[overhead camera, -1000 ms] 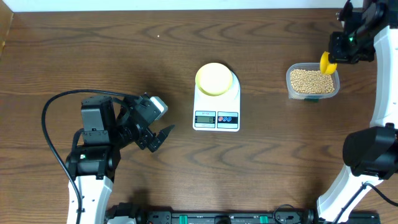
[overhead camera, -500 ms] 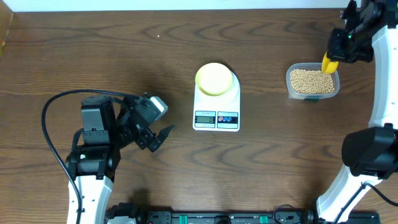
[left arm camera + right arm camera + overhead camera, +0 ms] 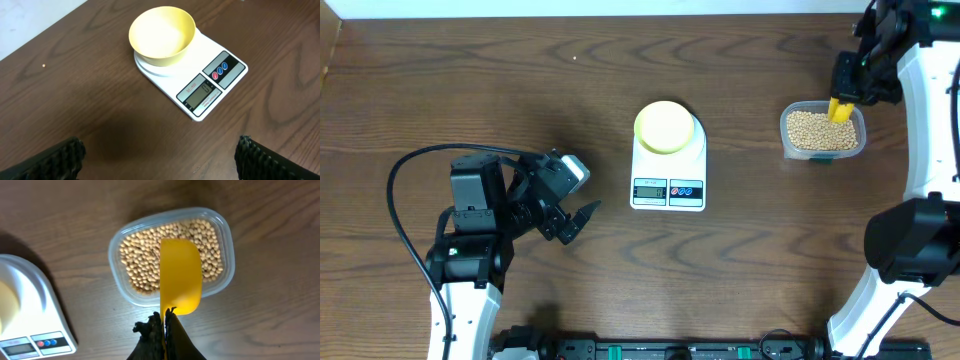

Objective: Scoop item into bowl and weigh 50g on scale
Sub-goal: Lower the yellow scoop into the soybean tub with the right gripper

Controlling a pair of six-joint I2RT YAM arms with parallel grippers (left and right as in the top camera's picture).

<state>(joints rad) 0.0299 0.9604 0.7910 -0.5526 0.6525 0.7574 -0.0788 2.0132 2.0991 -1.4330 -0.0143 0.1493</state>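
We see the right hand [image 3: 847, 78] at the far right of the bench [image 3: 470, 80], its fingers pressed together on the handle of a yellow scoop [image 3: 181, 275]. The scoop hangs over the beans [image 3: 142, 267], which fill a clear tub [image 3: 226, 240]; we cannot tell whether it touches them. Left of the tub and apart from it, the white scale [image 3: 668, 190] lies mid-bench, with its display and three buttons at the near end. The pale yellow bowl [image 3: 162, 30] stands on its far end. The left hand [image 3: 578, 222] is at the near left, its fingers spread wide, pointing toward the scale and well apart from it.
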